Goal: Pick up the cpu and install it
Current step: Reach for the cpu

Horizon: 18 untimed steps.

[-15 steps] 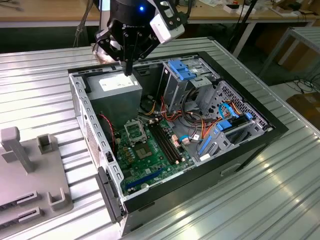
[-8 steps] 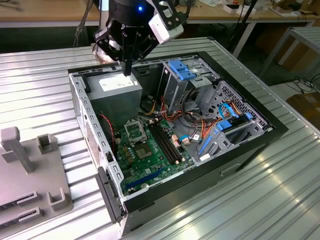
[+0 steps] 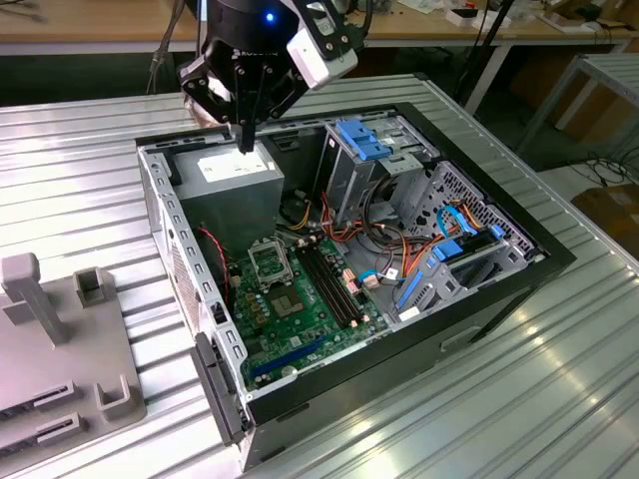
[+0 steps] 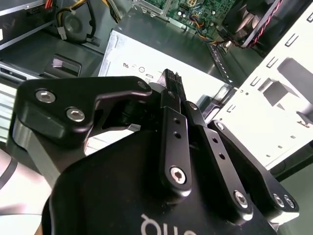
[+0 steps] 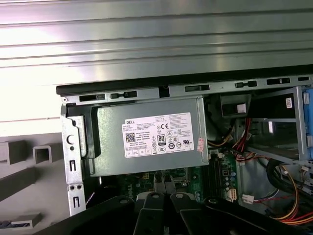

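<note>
Claw [image 3: 245,143] hangs narrow, jaws pressed together, over the grey power supply [image 3: 240,205] inside the open computer case [image 3: 165,215].

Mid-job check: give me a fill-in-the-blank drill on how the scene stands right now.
1. The tool hangs over the power supply, right above its white ____.
2. The board inside the case is ____ in colour.
3. The case lies on a ribbed ____ table.
Missing words: label; green; metal.
</note>
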Tool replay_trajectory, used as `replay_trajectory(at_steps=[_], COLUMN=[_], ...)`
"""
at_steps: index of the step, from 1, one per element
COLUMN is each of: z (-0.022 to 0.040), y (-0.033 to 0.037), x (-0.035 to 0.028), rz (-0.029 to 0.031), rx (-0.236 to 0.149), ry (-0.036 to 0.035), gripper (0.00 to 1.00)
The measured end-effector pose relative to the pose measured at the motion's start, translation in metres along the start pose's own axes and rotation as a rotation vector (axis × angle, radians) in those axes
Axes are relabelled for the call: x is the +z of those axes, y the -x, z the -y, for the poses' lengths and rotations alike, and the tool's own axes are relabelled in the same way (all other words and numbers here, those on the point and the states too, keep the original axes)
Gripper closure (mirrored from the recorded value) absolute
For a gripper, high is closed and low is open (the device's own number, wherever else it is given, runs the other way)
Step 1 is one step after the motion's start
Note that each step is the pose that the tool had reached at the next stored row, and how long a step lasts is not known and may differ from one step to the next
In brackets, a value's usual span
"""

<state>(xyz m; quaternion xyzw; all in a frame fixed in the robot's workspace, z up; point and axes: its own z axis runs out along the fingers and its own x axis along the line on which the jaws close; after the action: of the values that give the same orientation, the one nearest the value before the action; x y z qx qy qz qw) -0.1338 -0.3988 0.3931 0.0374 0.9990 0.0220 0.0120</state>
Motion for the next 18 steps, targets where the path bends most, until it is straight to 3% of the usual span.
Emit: replay_trajectory(at_steps=[18], z=[0.0004], y=[-0.0048], x=[0.0002], rz=[-0.0021], rx=[0.0], ry=[-0.0001], gripper=[0.89])
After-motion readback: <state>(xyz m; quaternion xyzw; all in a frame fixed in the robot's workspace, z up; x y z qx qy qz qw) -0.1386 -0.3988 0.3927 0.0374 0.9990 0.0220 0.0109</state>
